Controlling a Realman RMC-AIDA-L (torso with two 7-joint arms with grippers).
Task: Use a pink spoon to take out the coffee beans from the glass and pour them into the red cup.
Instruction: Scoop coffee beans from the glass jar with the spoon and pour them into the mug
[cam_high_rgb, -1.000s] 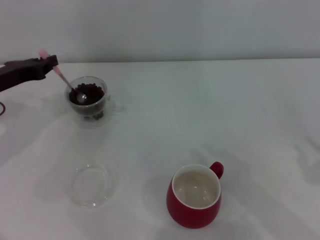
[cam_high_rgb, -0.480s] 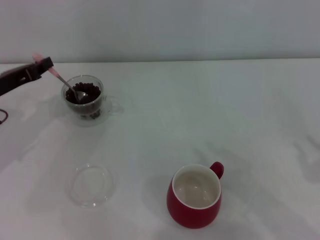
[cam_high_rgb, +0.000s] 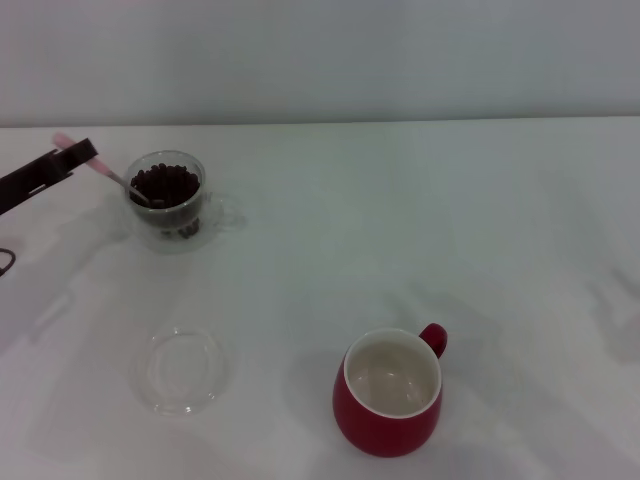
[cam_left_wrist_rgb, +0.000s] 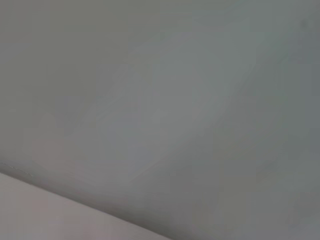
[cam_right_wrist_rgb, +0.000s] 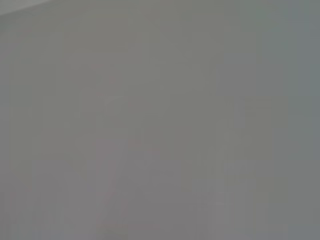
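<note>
The dark left gripper (cam_high_rgb: 78, 156) is seen at the head view's far left, extended low and nearly level on its black arm. Its jaws are closed on the pale pink handle of the slender metal-bowled pink spoon (cam_high_rgb: 112, 175), which slopes downward away from the jaws.

No readable txt, labels, brands or nos. anywhere in head or wrist views
</note>
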